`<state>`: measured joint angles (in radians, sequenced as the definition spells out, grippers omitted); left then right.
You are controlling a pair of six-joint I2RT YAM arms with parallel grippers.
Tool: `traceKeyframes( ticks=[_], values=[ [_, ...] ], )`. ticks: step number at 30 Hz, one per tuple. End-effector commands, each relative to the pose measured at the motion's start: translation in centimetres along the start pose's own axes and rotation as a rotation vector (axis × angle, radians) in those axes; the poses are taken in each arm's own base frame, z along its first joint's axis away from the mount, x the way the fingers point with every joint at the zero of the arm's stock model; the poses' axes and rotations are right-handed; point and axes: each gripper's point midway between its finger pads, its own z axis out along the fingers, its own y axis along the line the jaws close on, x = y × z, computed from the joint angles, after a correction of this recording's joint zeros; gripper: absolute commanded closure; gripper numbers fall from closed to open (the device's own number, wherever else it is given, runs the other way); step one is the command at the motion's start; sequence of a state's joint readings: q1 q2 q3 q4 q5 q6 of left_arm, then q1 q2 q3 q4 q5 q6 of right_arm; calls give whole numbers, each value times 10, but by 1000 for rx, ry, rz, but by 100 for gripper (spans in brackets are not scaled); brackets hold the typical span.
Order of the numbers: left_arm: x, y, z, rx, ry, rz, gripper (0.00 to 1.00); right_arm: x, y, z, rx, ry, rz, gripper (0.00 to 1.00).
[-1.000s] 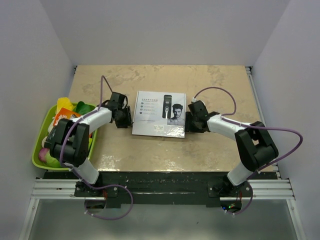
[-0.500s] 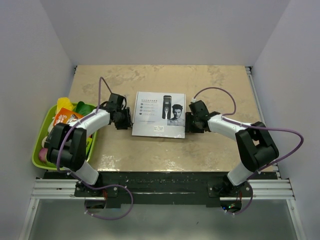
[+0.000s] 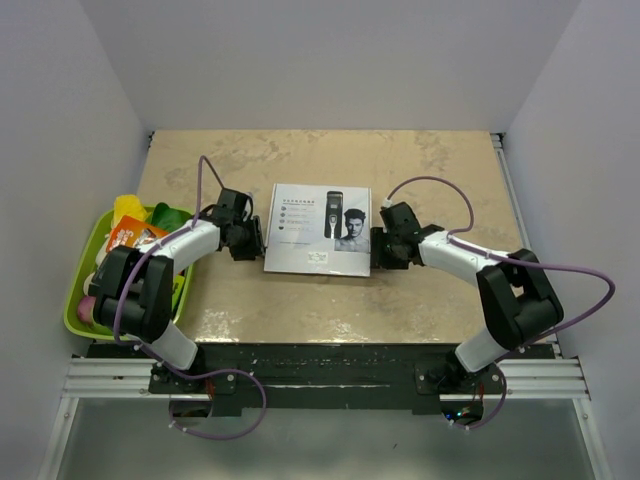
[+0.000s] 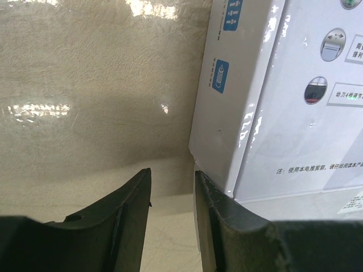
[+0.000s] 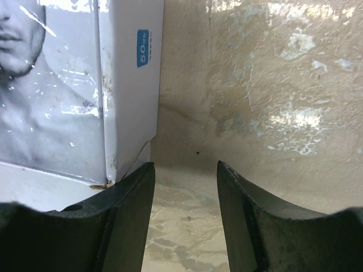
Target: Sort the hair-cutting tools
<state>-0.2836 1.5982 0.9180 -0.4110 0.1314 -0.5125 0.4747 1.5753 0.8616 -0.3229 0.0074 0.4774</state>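
Grippers on both arms are sitting low over the table (image 3: 430, 170), one at each end of a flat white box (image 3: 318, 225). Seen from overhead, the left gripper (image 3: 256, 238) is pointing toward 3 o'clock and the right gripper (image 3: 377, 247) toward 9 o'clock. The box is therefore lying straight ahead of each and about equally close to both.

Each gripper is standing partly open, with nothing between its fingers. On each wrist camera the finger nearer the box is sitting right at one of its near corners, and it is hard to tell whether it is actually touching.

The box is lying closed, lid up, its longer side running roughly from 9 to 3, in line with the two arms. None of the hair-cutting tools is showing anywhere. Only a clipper picture (image 3: 333, 212) is showing on the lid, its length running 12 to 6, so the tools are probably lying inside. By that reading, the coming move is depending on both grippers working the box's short ends together, since neither arm is sitting nearer than the other.
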Motion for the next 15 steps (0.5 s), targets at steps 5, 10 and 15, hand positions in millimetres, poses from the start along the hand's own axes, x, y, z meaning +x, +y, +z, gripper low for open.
traceKeyframes(
  ticks=[5, 10, 15],
  values=[
    [8, -42, -8, 170, 25, 27, 58, -3, 49, -20, -223, -2, -29, 48],
    [9, -40, -6, 161, 27, 33, 58, -5, 45, -16, -192, -13, -22, 47],
    [9, -28, -5, 95, 30, 40, 57, -6, 30, -13, -110, -35, -13, 46]
  ],
)
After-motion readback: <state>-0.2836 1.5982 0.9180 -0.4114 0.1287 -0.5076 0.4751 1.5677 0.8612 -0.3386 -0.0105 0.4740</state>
